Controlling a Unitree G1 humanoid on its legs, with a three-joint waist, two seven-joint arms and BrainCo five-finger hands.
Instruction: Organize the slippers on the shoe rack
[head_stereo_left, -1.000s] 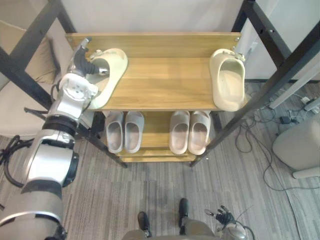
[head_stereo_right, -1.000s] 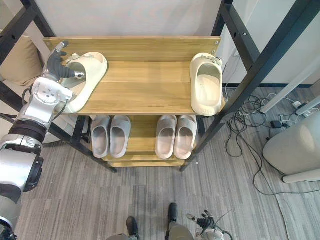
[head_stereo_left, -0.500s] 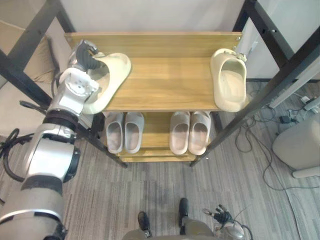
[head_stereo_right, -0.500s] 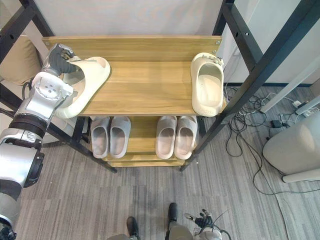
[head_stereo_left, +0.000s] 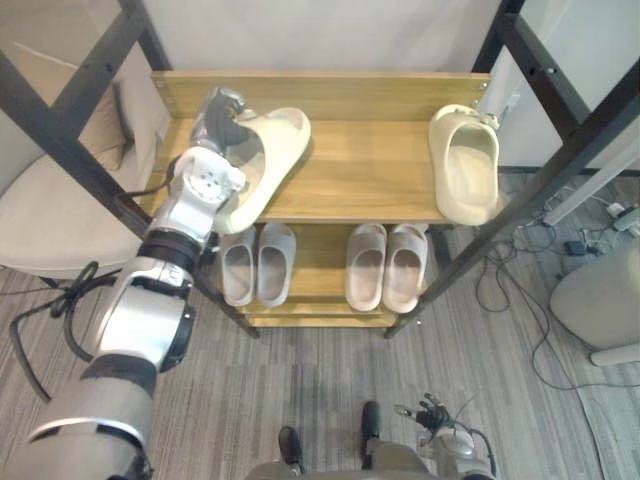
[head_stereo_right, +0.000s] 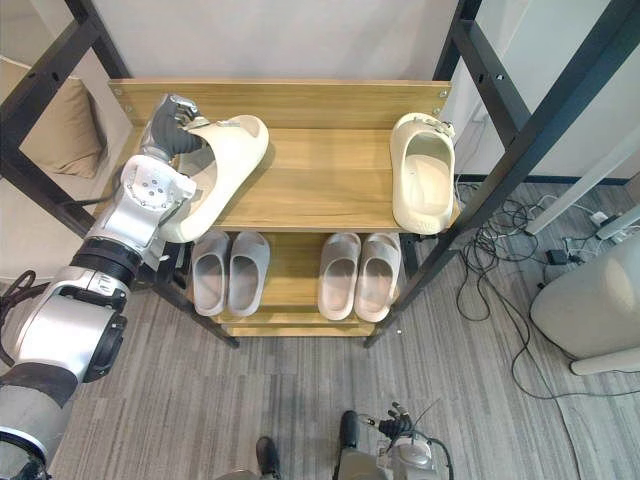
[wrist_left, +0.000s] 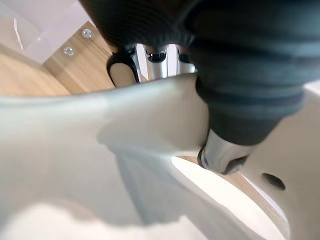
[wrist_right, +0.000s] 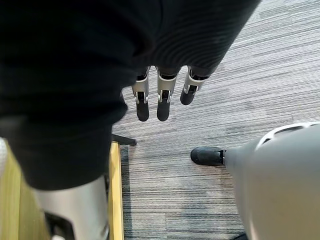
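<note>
The left hand curls round the strap of a smooth cream slipper.

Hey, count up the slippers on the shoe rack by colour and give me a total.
Cream slippers: 2, one gripped by the left hand
Grey slippers: 4
Total: 6

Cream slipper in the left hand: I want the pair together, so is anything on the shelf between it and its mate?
Nothing visible: bare top shelf lies between the cream slipper in the left hand and the second cream slipper at the right end.
</note>
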